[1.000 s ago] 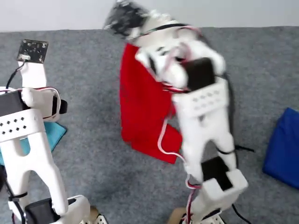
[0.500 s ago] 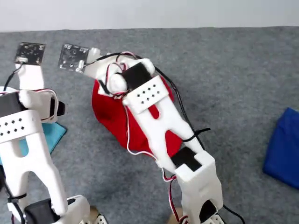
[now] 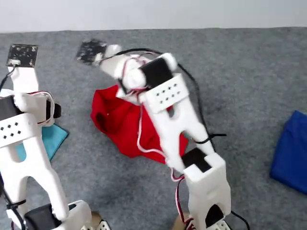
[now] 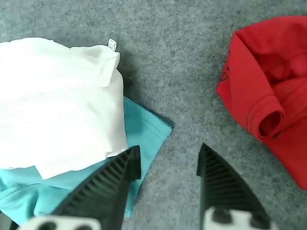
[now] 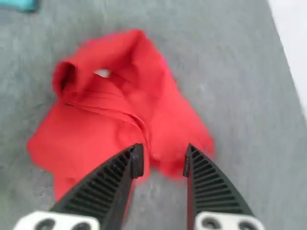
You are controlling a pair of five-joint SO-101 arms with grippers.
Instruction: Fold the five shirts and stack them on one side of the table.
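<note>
A red shirt lies crumpled in a heap on the grey table, partly under my right arm. Over its edge my right gripper hangs open with nothing between its fingers, the red shirt spread below it. My left gripper stands open above bare table between two things. On one side a white shirt lies on a teal shirt. On the other is the red shirt. The teal shirt pokes out beside my left arm. A blue shirt lies at the table's right edge.
A pale wall runs behind the table's far edge. Bare grey table lies between the red shirt and the blue one.
My right arm came down and its gripper opened, and the red shirt went from a long spread shape to a bunched heap. My left arm shifted slightly left.
</note>
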